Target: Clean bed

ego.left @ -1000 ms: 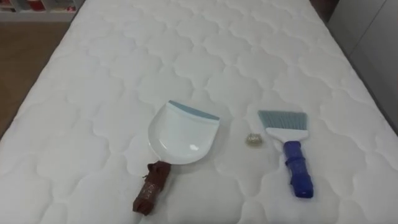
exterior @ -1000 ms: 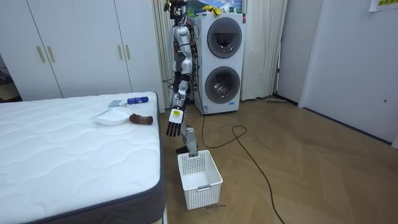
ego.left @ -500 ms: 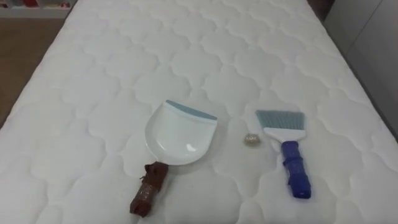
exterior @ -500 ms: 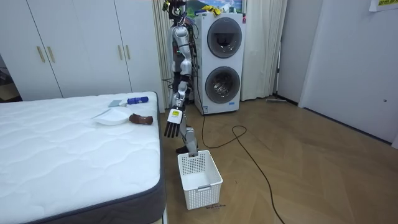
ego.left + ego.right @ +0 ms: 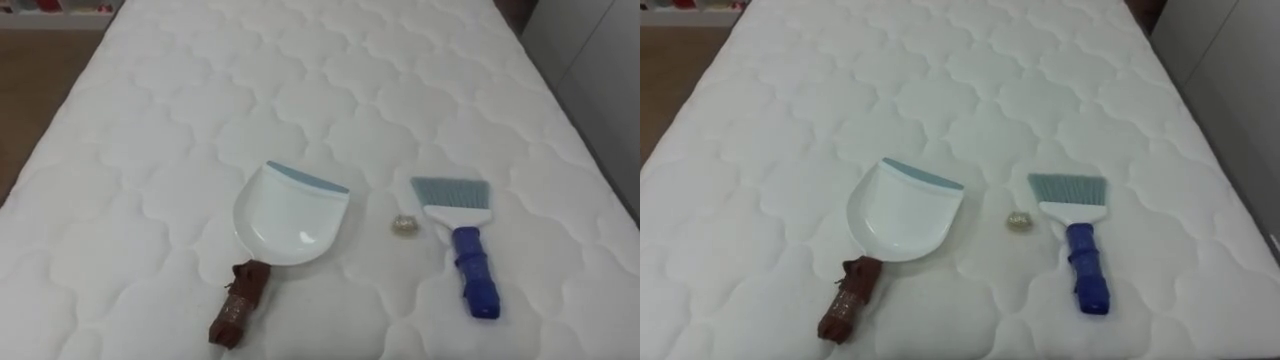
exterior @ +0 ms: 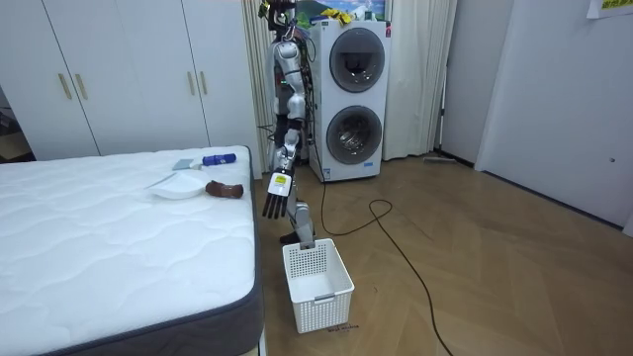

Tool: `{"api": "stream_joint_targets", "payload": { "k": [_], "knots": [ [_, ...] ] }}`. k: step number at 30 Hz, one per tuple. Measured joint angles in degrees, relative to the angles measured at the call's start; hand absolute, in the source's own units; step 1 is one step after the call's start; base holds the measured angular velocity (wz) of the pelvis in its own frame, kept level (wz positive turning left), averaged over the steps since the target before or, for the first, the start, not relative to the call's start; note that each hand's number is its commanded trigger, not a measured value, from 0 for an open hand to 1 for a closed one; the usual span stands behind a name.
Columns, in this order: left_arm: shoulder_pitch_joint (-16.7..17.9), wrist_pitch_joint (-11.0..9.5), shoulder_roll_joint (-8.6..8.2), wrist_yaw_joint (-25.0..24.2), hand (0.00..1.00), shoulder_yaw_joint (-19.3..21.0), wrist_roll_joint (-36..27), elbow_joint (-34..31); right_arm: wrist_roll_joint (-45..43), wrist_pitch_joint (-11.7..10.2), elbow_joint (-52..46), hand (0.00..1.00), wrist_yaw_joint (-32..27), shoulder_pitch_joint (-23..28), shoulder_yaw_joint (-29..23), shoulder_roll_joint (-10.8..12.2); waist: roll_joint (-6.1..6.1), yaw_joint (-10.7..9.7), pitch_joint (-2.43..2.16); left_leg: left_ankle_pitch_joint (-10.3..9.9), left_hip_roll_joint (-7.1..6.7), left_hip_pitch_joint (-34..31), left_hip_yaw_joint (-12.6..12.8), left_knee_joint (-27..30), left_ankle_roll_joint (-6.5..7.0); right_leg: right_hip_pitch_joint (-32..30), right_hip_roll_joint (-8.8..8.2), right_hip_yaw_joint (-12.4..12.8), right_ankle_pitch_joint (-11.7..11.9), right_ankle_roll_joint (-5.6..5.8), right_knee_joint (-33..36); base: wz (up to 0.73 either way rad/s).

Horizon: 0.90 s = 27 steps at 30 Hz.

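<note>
**Scrap sits between pan and brush, hand hangs idle**

On the bed lies the small pale crumpled scrap [image 5: 404, 226], resting on the white quilted mattress [image 5: 150, 120] in the gap between the two tools and touching neither. To its left is the white plastic dustpan [image 5: 292, 215], flat on the quilting, its blue-grey lip turned away from the robot and its brown handle angled back toward the near edge. To the scrap's right lies the blue-handled hand brush [image 5: 462, 245], grey-blue bristles fanned toward the far end of the bed, handle pointing back at the robot.

Over in the room view, the robot stands upright on the wooden floor at the bed's edge on the room view's right, close to both tools. Its left hand [image 6: 275, 198] hangs beside the mattress, fingers straight and loosely spread, holding nothing. A white slatted plastic basket [image 6: 316, 282] sits on the floor by the bed's corner. Behind the robot stand the stacked white washing machines [image 6: 351, 99].
</note>
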Motion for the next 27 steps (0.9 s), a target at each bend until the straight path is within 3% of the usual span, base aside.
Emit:
{"api": "stream_joint_targets", "payload": {
  "k": [6, 10, 13, 15, 18, 23, 27],
  "knots": [
    [-0.01, -0.72, 0.01, 0.05, 0.00, 0.50, -3.93, -0.94, 0.55, -0.75, 0.05, 0.00, -1.02, 0.01, -0.05, -0.03, -0.02, 0.17, -0.02, 0.00, -0.02, 0.03, -0.10, 0.00, 0.00, 0.14, 0.00, 0.02, 0.00, 0.00, -0.17, 0.00],
    [0.00, -2.81, 0.06, 1.90, 0.00, 2.81, -4.17, -2.18, 0.51, -1.76, 0.55, 0.00, -1.25, 0.13, -0.49, -0.11, 0.22, 0.35, -0.03, 0.00, 0.03, 0.14, -0.17, -0.01, 0.00, 0.58, 0.11, 0.02, 0.12, 0.02, -0.86, 0.01],
    [-0.07, -3.04, 0.06, 3.96, 0.00, 5.27, -4.13, -7.02, 0.51, -2.12, 0.58, 0.00, -1.65, 0.02, -1.87, -0.18, 0.43, 0.28, 0.02, 0.00, -0.01, 0.09, -0.43, 0.27, 0.00, 0.94, 0.04, -0.48, 0.12, 0.03, -0.97, 0.07],
    [-0.13, -4.25, 0.08, 5.47, 0.00, 6.17, -4.15, -10.53, 0.50, -2.75, 0.58, 0.00, -1.66, 0.00, -1.97, -0.40, 0.52, 0.23, 0.08, 0.01, 0.00, 0.03, -0.43, 0.37, 0.00, 0.97, -0.01, -0.71, 0.11, 0.04, -0.95, 0.04],
    [-0.50, -6.69, 0.14, 8.13, 0.00, 5.94, -4.18, -14.11, 0.49, -3.26, 0.51, 0.00, -1.66, -0.18, -3.10, -0.66, 0.65, 0.10, 0.07, 0.01, -0.03, 0.02, -0.43, 0.41, 0.00, 0.97, -0.04, -0.68, 0.11, 0.04, -0.94, 0.00],
    [-0.89, -7.41, 0.38, 10.31, 0.00, 2.28, -3.63, -24.36, 0.51, -3.79, 0.25, 0.00, -1.65, -0.14, -3.65, -0.79, 0.89, -0.05, 0.16, 0.01, -0.04, -0.02, -0.61, 0.35, 0.00, 0.95, 0.00, -0.53, 0.11, 0.04, -0.94, 0.00],
    [-1.01, -8.93, 0.41, 10.91, 0.00, 0.21, -3.13, -27.78, 0.54, -3.88, 0.06, 0.00, -1.68, -0.11, -3.66, -0.83, 0.84, -0.09, 0.12, 0.01, -0.01, -0.02, -0.47, 0.32, 0.00, 0.92, 0.05, -0.54, 0.11, 0.04, -1.02, 0.00]
  ]
}}
